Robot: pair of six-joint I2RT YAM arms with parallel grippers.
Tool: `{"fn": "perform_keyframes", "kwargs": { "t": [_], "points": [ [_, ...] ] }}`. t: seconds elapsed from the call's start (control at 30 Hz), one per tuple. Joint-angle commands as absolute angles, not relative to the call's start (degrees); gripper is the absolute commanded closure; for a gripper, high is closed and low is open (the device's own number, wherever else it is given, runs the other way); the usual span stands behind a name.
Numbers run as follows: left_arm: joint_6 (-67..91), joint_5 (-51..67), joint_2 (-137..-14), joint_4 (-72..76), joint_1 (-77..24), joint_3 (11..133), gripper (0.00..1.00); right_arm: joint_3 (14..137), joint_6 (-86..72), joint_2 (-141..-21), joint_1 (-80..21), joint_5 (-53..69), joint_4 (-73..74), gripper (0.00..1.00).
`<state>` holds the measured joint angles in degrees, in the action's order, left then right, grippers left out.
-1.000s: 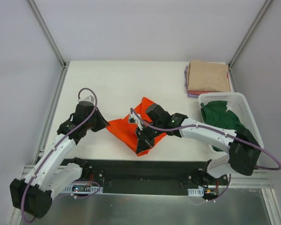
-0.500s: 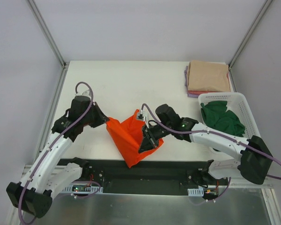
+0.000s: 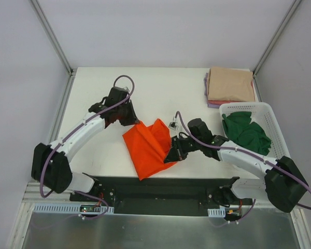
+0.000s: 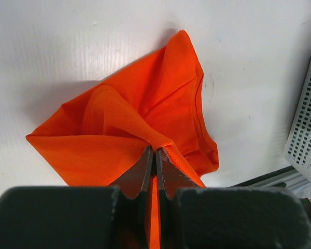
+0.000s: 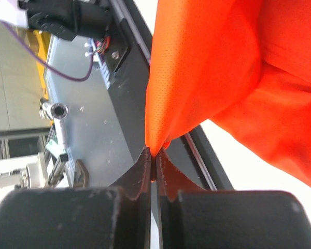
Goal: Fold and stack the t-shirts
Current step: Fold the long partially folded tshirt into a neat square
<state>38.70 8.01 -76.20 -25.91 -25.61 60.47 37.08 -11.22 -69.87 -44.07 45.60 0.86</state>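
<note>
A bright orange t-shirt [image 3: 147, 148] hangs bunched between both grippers over the table's near middle, its lower point reaching the near edge. My left gripper [image 3: 137, 122] is shut on the shirt's far left edge; in the left wrist view the orange t-shirt [image 4: 129, 119] runs up into the left gripper [image 4: 155, 150]. My right gripper [image 3: 172, 154] is shut on a right corner; in the right wrist view the orange t-shirt [image 5: 212, 67] tapers to a tip pinched in the right gripper [image 5: 155, 154]. A dark green t-shirt [image 3: 246, 132] lies crumpled in the basket. A folded beige t-shirt [image 3: 230, 84] tops a stack at the far right.
The white slatted basket [image 3: 276, 129] stands at the right edge, also seen in the left wrist view as the basket [image 4: 306, 129]. Pink and lilac edges [image 3: 217, 104] show under the beige shirt. A black rail [image 3: 160, 189] runs along the near edge. Metal frame posts rise at the far corners.
My left gripper has swung right and farther back with its edge of the orange shirt. The right gripper has shifted right and slightly farther back. The shirt now hangs more spread between them.
</note>
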Motion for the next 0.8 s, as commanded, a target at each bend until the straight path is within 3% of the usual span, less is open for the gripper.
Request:
{"fn": "perform_keyframes", "kwargs": {
  "t": [0.0,0.2,0.77],
  "points": [
    [36.5,5.3,-84.3,-22.5,-26.3,67.9,1.00,33.6,-15.3,-67.9,-41.1,42.6,-3.0,1.00],
    [35.9,6.4,-95.8,-22.5,-27.4,76.4,1.00,30.6,-17.6,-68.6,-35.8,35.6,-4.6,1.00],
    [32.8,14.4,-117.7,-22.6,-29.7,94.4,1.00,26.0,-20.7,-75.1,-29.2,33.4,-8.6,0.97]
  ]
}}
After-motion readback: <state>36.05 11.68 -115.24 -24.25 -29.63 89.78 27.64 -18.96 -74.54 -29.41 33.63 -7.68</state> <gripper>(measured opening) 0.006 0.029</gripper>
